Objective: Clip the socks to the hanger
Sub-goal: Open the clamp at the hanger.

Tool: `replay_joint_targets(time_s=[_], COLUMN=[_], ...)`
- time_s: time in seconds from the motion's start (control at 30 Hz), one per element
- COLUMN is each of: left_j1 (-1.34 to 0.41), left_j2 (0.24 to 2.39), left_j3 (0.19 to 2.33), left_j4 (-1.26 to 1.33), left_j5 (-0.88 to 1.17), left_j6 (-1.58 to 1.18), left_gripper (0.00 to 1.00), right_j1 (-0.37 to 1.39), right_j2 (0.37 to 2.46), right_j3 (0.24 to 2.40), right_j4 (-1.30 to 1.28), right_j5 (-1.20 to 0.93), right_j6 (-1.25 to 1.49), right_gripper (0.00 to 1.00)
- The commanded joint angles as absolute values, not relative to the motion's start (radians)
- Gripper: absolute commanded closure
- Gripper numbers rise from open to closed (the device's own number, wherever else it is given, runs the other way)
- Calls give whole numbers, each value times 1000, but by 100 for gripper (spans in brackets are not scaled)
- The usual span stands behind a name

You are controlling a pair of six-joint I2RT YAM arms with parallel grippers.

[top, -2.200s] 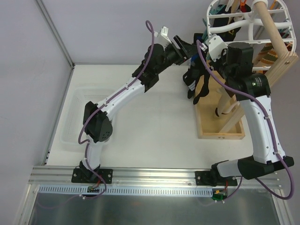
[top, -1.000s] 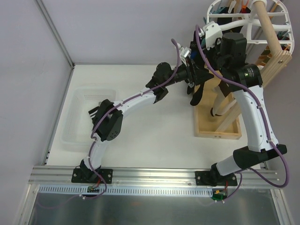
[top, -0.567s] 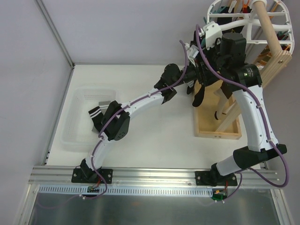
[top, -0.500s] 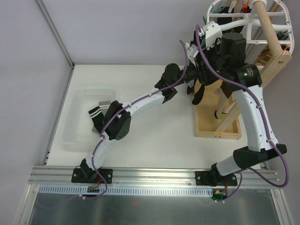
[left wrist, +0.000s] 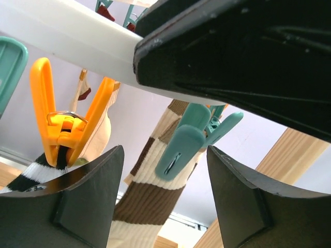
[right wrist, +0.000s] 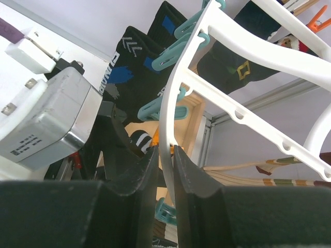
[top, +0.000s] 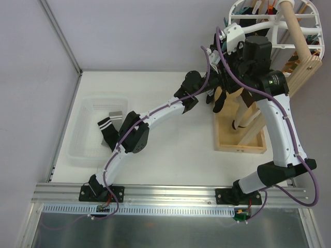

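Note:
The white hanger [top: 269, 23] hangs on the wooden stand at the far right, with several socks pegged to it. My right gripper [right wrist: 165, 155] is shut on the hanger's white rim [right wrist: 178, 93]; black socks [right wrist: 134, 67] hang from teal pegs beside it. My left gripper [left wrist: 165, 170] is open and empty just under the hanger bar [left wrist: 77, 41]. A teal peg [left wrist: 181, 147] holding a brown-and-cream striped sock [left wrist: 150, 206] lies ahead between its fingers. An orange peg [left wrist: 67, 119] on the left grips a black-and-white striped sock [left wrist: 31, 178]. From above, my left gripper [top: 209, 85] is beside a hanging black sock [top: 218, 101].
A translucent basket [top: 83, 108] at the left holds a black sock with white stripes [top: 108, 129] and a grey one [top: 116, 114]. The wooden stand's base tray [top: 243, 139] and slanted pole [top: 300, 36] stand at the right. My two arms cross close together under the hanger.
My left arm has stretched further right, bringing its gripper under the hanger. My right gripper shifted a little to the left earlier and has held still since. The basket's socks came into view.

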State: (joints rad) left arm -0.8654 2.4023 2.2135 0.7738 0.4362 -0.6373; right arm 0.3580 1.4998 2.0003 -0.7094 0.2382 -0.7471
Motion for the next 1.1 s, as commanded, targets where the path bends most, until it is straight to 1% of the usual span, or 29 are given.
replay_joint_targets(time_s=[0.0, 0.5, 0.73, 0.77, 0.87, 0.9, 0.97, 1.0, 1.07], left_j1=[-881, -882, -882, -881, -882, -882, -882, -882, -881], left_j2=[2408, 2439, 2444, 2444, 2445, 2445, 2445, 2445, 2442], left_j3=[2255, 2264, 2298, 2299, 2301, 2301, 2301, 2299, 2298], left_j4=[853, 879, 879, 879, 879, 879, 880, 879, 879], left_j5=[431, 433, 433, 434, 437, 439, 443, 446, 459], left_j6=[-611, -626, -617, -615, -617, -617, -620, -618, -623], left_gripper=[34, 37, 41, 44, 50, 54, 57, 63, 69], right_j1=[362, 360, 360, 359, 362, 361, 360, 360, 362], right_j2=[1480, 1486, 1485, 1483, 1483, 1483, 1483, 1483, 1482], right_j3=[2003, 2000, 2002, 2002, 2002, 2002, 2003, 2003, 2003], right_j4=[-673, -672, -673, -673, -672, -673, -673, -673, -676], right_j5=[227, 235, 236, 236, 239, 238, 241, 239, 247], right_j6=[-738, -747, -746, -747, -746, -747, -745, -746, -746], right_gripper=[79, 80, 80, 80, 80, 80, 80, 80, 80])
